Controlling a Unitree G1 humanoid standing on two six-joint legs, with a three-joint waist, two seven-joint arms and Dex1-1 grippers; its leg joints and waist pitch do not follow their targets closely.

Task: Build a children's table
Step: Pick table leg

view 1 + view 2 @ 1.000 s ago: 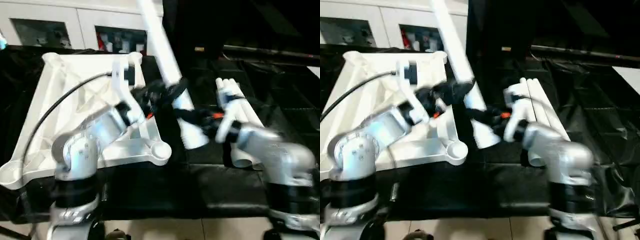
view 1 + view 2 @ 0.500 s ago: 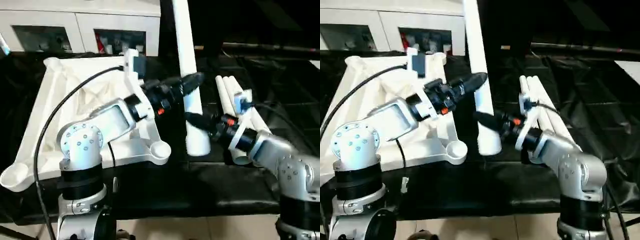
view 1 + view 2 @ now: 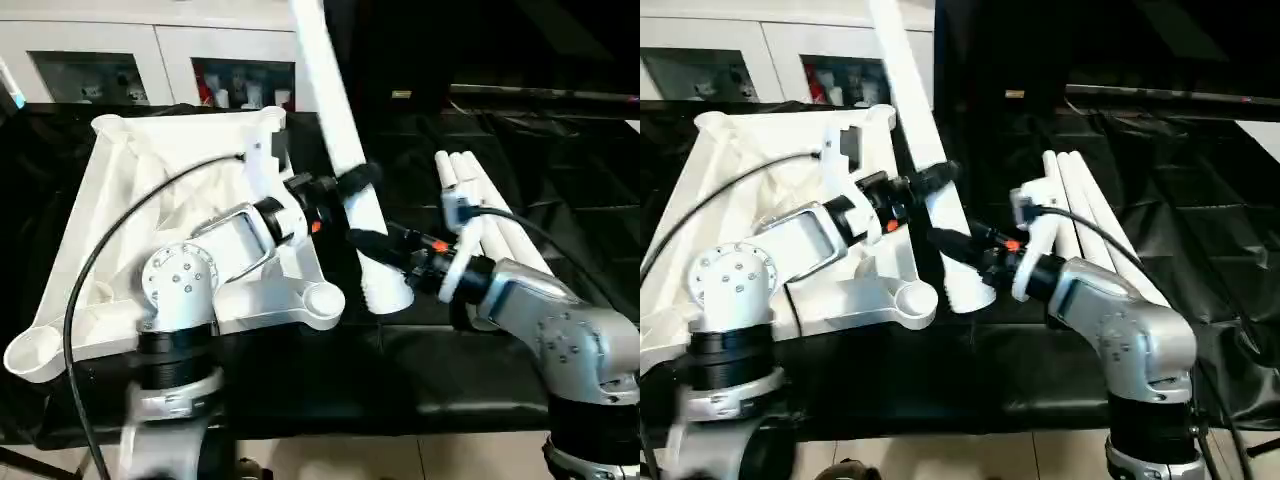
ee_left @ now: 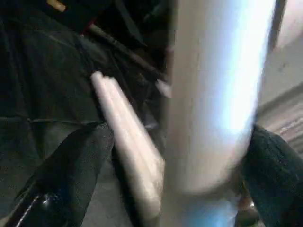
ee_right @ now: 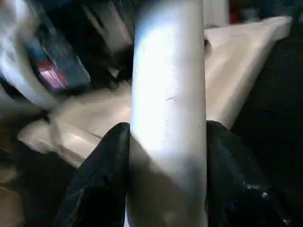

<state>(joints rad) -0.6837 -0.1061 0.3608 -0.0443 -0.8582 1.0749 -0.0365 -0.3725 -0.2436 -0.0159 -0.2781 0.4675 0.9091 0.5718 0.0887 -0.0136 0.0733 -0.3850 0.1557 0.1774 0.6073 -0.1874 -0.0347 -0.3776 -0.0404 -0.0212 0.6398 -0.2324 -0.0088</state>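
Right tool pinching the white leg just above its wide open foot, black fingers pressed on both sides of the tube. Left tool spread wide around the same leg a little higher up; contact with the tube cannot be told.

Leg held off the desk, leaning toward 11 o'clock, foot end low at centre, just beside the near corner socket of the tabletop.

Handling, judged: hollow plastic, light, stiff, smooth and likely slippery under a pinch; long lever, so prone to swing. Best held low near the thick end, with a second steadying hold higher.

Looks: plain white tapered tube, ribbed band at the foot. Tabletop upside down at 10 o'clock, ribbed underside showing. Three spare legs lying side by side at 2 o'clock
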